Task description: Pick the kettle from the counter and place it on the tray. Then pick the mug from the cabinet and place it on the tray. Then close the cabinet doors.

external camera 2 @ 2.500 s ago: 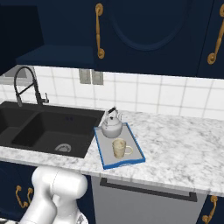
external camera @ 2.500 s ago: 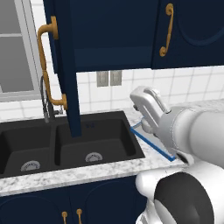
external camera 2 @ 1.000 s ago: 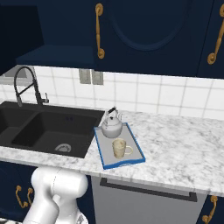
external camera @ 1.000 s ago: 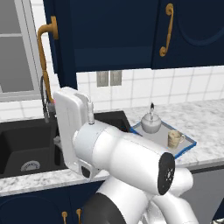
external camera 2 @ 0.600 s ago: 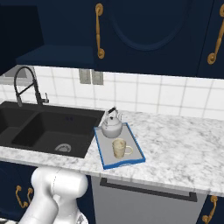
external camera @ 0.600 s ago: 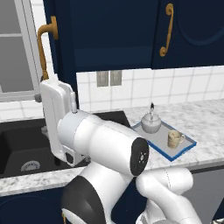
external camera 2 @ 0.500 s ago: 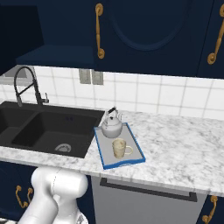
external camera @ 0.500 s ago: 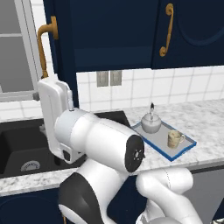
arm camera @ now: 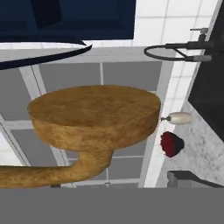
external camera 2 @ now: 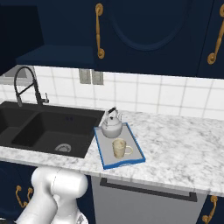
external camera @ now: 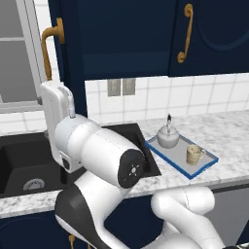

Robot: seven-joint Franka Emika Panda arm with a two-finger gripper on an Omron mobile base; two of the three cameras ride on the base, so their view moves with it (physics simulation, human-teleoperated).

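The silvery kettle [external camera: 167,137] [external camera 2: 111,126] and the cream mug [external camera: 195,154] [external camera 2: 119,148] both stand on the blue-rimmed tray [external camera: 165,158] [external camera 2: 134,144] on the marble counter [external camera 2: 175,148]. The left cabinet door [external camera: 65,53] hangs open, showing the navy inner shelf [external camera 2: 57,57]. The right cabinet door [external camera: 214,34] is closed. My gripper [external camera: 52,90] is raised at the left, just under the open door's brass handle [external camera: 48,48]. In the hand view the handle's round end [arm camera: 94,113] looms very close. My fingertips are hidden, and I see nothing held.
A black double sink [external camera: 29,165] [external camera 2: 48,129] with a dark spring faucet [external camera 2: 26,83] lies left of the tray. A grey window [external camera: 17,53] is behind the open door. My bulky white arm [external camera: 102,160] blocks the middle of the left base view.
My arm has swung left across the left base view, bringing the hand up to the open door's handle. Kettle, mug and tray have not moved.
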